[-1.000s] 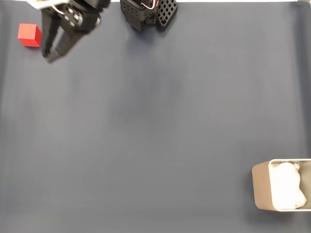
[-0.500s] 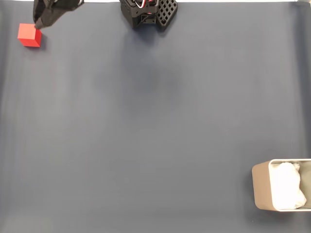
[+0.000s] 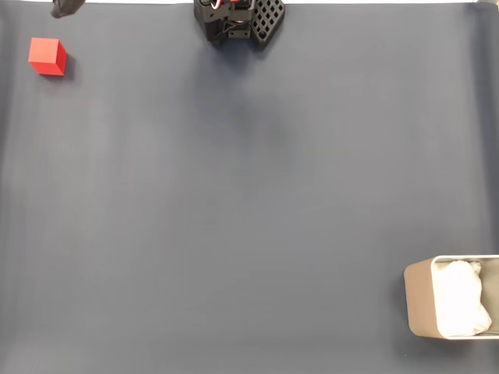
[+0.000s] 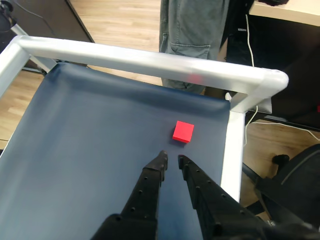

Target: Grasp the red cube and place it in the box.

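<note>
Nothing of the task is done yet. The table [image 3: 249, 195] carries the box [image 3: 419, 304] with only its white lining inside, well apart from the red cube [image 3: 47, 56], which sits loose on the surface. A cube has no long axis; its edges lie nearly square to the box. The pincer [image 4: 170, 161] hangs above, near the cube, slightly parted and gripping nothing.
</note>
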{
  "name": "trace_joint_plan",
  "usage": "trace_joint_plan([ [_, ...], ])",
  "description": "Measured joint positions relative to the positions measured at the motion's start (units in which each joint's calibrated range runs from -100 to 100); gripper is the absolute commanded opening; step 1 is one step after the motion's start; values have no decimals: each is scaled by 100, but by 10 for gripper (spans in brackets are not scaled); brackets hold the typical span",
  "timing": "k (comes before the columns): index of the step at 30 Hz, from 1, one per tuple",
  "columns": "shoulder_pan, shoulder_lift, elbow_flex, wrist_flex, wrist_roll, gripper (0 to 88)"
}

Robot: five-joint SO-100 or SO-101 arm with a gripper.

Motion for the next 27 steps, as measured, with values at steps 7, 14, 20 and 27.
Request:
trace_joint_plan([
  [7, 401, -43, 235, 8, 0, 102],
  [14, 668, 43, 235, 8, 0, 155],
  [20, 794, 243, 235, -16, 0, 233],
  [27, 794, 469, 434, -286, -59, 281],
])
